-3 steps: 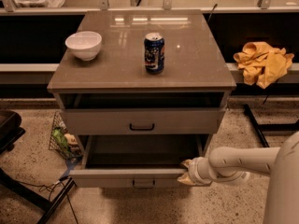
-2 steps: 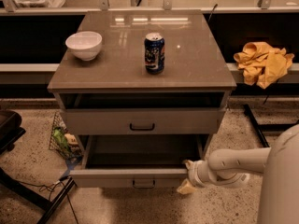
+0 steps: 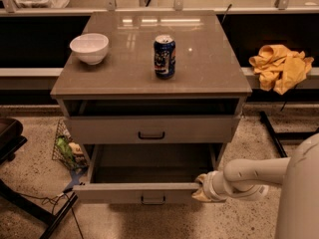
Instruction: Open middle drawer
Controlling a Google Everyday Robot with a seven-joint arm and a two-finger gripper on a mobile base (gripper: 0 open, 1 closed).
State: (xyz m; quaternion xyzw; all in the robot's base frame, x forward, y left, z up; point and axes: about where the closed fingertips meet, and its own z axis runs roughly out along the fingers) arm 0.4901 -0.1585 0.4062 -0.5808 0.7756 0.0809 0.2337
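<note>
Open middle drawer (image 3: 134,192), pincer (image 3: 201,189) at its right end.

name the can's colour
The can is blue, camera view; end effector at right front corner of the pulled-out drawer.

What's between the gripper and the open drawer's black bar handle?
Camera view: only the bare grey-beige front of the middle drawer; the gripper sits at its right end.

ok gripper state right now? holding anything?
Gripper: slightly open and closing. It is at the right end of the front of the pulled-out middle drawer. A grip on it is not discernible.
</note>
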